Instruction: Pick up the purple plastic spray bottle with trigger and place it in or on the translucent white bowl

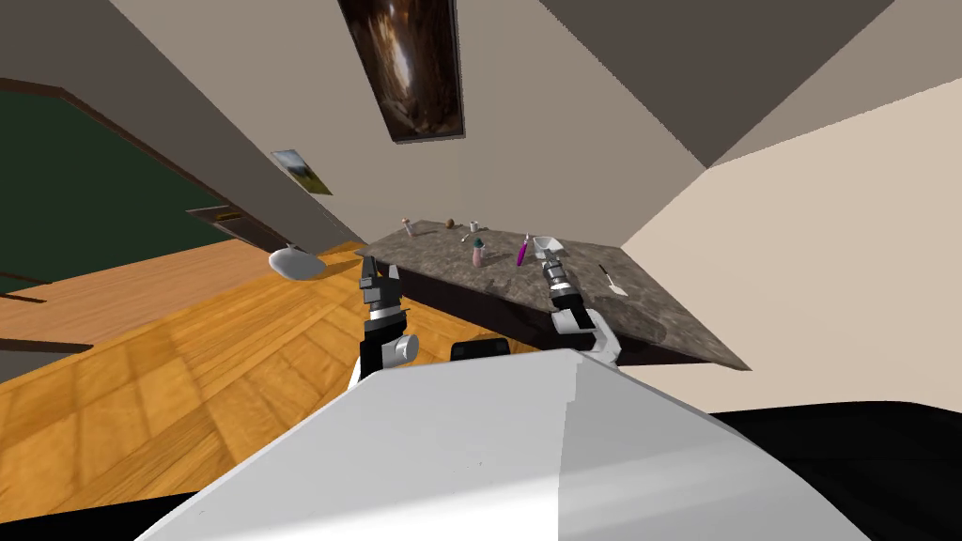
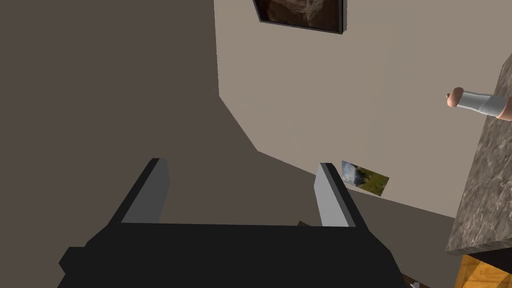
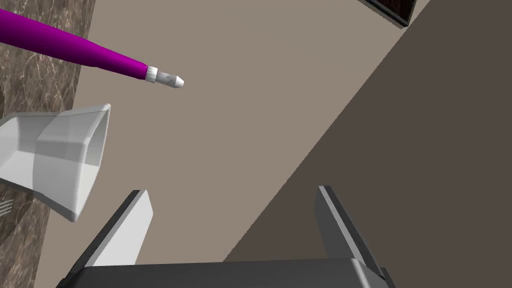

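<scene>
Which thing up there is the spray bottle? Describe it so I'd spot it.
Look at the dark stone counter against the beige wall. Near its middle, beside a white bowl, stands a slim bottle. It alone is bright purple, tapering to a small white tip.

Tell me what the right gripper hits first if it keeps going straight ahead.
Likely only the far wall: the right gripper points past the white bowl and purple bottle, both off to one side; depth is unclear.
</scene>
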